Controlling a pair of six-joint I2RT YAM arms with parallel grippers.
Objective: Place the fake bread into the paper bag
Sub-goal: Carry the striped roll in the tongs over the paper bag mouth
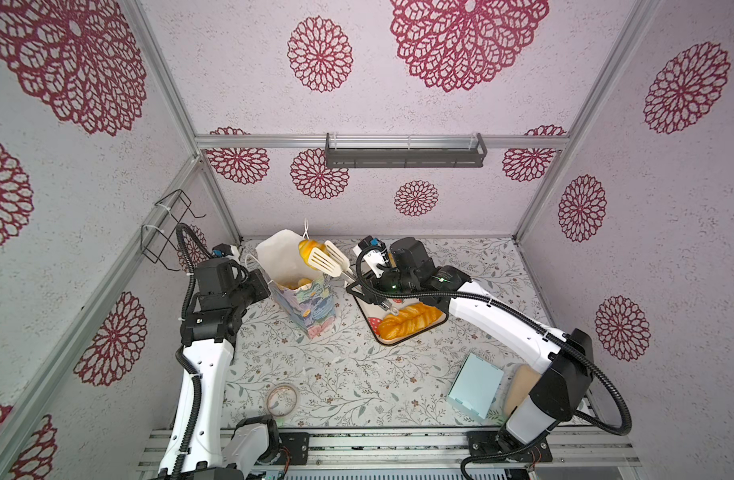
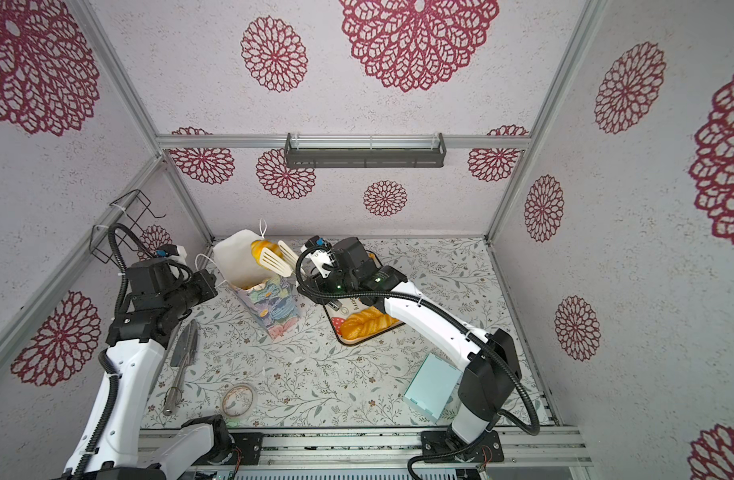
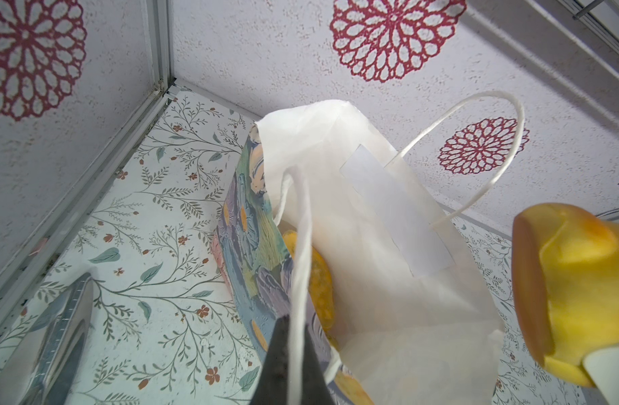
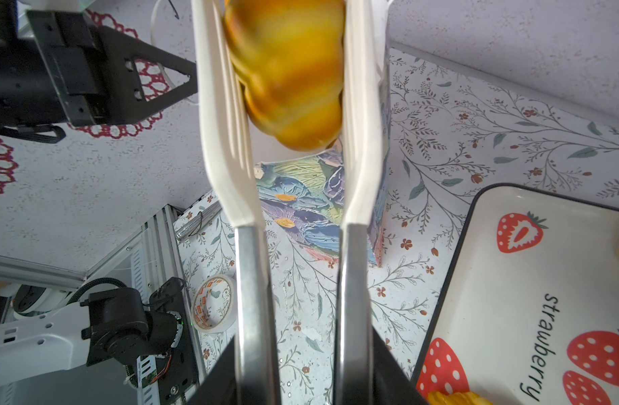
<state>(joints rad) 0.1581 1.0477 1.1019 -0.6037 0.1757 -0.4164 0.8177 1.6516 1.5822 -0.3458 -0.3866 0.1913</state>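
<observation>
**Clerk:** Item one, the holding tool?
**Keeper:** Right gripper [image 4: 306,380], clamped on the steel arms of a pair of white slotted plastic tongs [image 1: 321,261]. The blades of the tongs pinch a glossy golden-orange ridged toy croissant [image 4: 290,77].
**Clerk:** Location of that croissant?
**Keeper:** Raised at the open top of the tall paper bag [image 1: 311,309], which has pastel painted flowers outside and is white inside. In both top views the croissant shows against the bag's white inner wall, above the rim.
**Clerk:** Bag, condition?
**Keeper:** Upright on the leaf-print table [image 1: 357,374], mouth open. More golden fake bread [image 3: 318,280] lies low inside it.
**Clerk:** Left gripper [image 3: 295,368]?
**Keeper:** Clenched on one thin white string handle [image 3: 302,228] of the bag.
**Clerk:** Remaining stock?
**Keeper:** One long braided golden loaf [image 1: 406,321], on a white strawberry-print tray with a dark rim [image 4: 504,291], near the bag.
**Clerk:** Sundries?
**Keeper:** Pale blue flat box [image 1: 475,386] by the right arm. Roll of tape [image 1: 282,400] near the front edge. Steel tool [image 2: 186,343] beside the left arm.
</observation>
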